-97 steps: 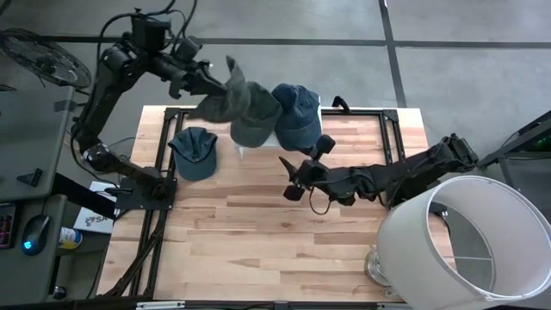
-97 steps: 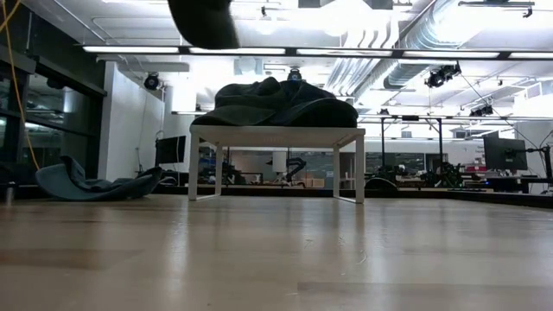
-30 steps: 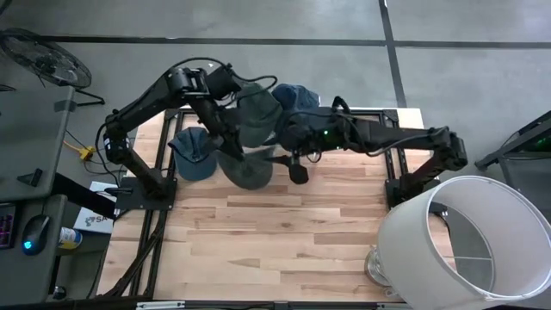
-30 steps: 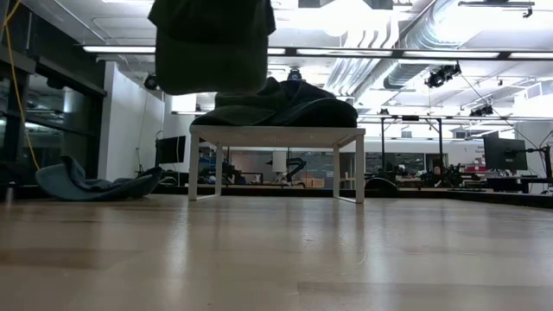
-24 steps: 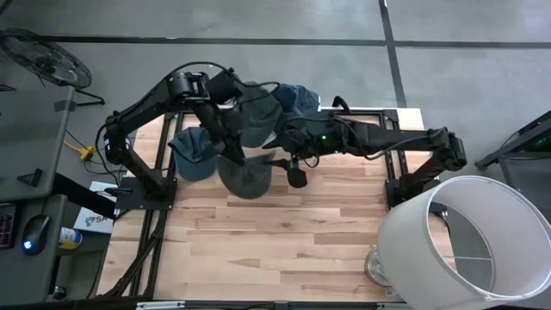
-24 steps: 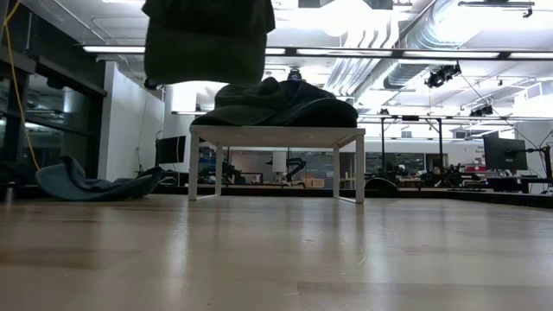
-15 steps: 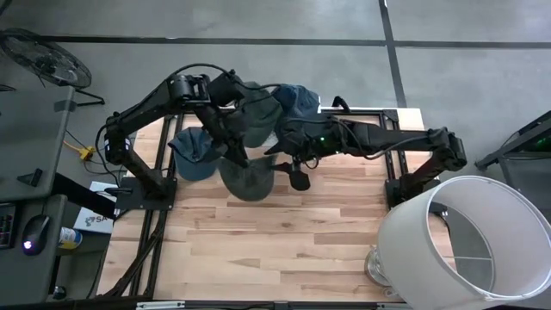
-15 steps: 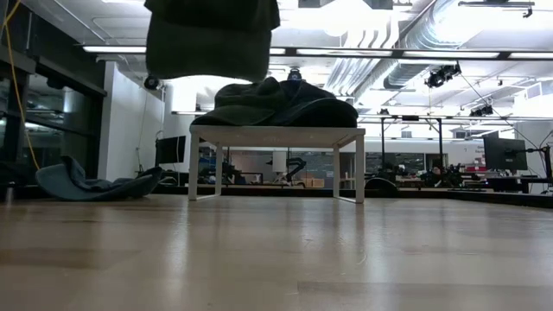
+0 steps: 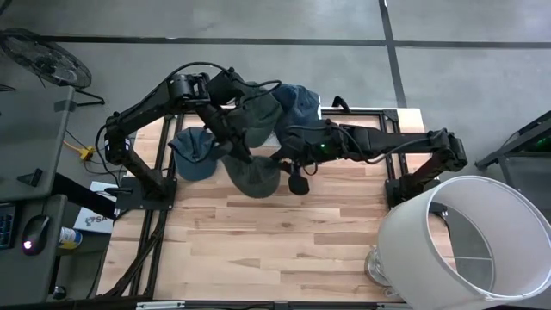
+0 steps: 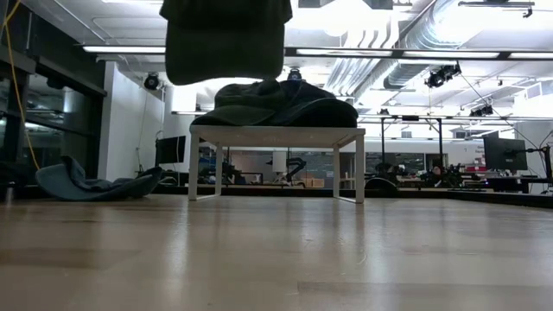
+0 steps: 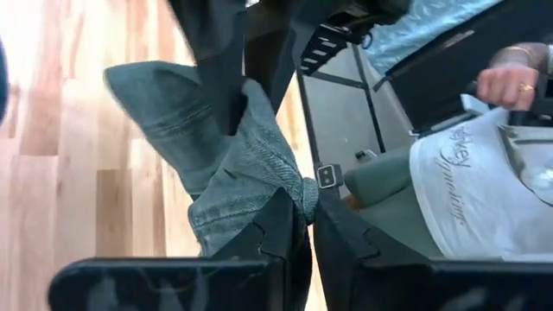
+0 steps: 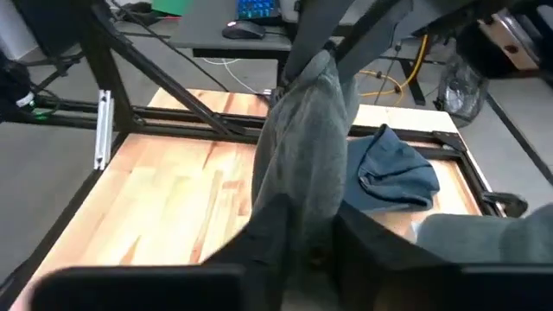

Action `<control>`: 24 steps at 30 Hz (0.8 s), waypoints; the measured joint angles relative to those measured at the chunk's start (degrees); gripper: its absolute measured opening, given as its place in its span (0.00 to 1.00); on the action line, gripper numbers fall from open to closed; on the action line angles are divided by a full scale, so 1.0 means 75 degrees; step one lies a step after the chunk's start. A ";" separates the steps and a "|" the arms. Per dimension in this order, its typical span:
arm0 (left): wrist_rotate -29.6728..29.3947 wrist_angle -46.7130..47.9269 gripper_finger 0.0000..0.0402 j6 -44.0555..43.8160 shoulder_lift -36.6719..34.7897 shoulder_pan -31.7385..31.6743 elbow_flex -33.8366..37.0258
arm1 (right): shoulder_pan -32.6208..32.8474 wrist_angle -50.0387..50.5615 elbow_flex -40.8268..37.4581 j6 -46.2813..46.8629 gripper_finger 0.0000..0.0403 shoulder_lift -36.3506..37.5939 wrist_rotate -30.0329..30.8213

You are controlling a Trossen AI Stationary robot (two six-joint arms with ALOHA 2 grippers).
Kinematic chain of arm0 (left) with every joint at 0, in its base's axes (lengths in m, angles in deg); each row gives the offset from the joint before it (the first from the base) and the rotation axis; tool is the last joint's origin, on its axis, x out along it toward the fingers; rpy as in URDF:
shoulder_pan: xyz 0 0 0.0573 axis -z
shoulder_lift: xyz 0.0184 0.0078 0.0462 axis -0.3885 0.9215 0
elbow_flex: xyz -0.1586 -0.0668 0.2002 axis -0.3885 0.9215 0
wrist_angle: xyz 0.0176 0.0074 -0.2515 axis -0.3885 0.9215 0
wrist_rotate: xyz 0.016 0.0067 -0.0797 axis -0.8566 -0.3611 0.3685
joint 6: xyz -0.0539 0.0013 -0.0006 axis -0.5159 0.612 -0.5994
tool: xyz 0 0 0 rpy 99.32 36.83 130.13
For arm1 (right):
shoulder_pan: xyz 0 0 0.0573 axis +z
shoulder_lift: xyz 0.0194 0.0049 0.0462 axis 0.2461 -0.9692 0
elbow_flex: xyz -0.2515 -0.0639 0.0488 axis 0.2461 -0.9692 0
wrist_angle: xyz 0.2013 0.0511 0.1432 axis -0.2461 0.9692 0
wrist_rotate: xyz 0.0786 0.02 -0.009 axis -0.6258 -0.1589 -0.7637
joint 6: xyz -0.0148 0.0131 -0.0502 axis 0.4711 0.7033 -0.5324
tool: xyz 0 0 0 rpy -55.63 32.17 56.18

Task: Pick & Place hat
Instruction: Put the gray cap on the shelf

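Two grippers meet at one grey-green hat [image 9: 252,175], which hangs limp between them above the table [image 9: 284,232]. Left gripper [image 11: 304,226] is clenched on the hat's rim. Right gripper [image 12: 313,231] has fabric between its fingers; whether it grips cannot be told. Judged soft, light and floppy: grasp stiffer rim or brim. A bystander's shirt [image 11: 471,203] carries unreadable script.

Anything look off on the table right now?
Yes: the grey-green hat hangs crumpled in mid-air, pinched by the left gripper and the right gripper at once. A blue cap lies flopped on the table near the left arm's base. Nothing looks spilled or damaged.
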State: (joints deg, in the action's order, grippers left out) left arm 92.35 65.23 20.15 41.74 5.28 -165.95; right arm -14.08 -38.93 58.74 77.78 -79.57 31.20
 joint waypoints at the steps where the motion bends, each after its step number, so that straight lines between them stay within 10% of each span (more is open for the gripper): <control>1: -0.0103 -0.0009 0.09 -0.0088 0.0000 0.0000 0.0000 | 0.0000 0.0000 0.0000 0.0059 0.13 0.0000 0.0045; 10: -0.0412 -0.0408 0.18 -0.0512 -0.0007 -0.0004 -0.0003 | 0.0003 -0.0003 0.0000 0.0399 0.01 0.0000 0.0403; 24: -0.3393 -0.0251 0.19 -0.1718 -0.0082 0.0008 -0.2049 | 0.0250 -0.1018 0.0000 0.0732 0.00 0.0003 0.1446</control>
State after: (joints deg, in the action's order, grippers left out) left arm 66.90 63.34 7.26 41.13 5.33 -181.31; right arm -12.21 -46.56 58.74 83.28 -79.55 42.05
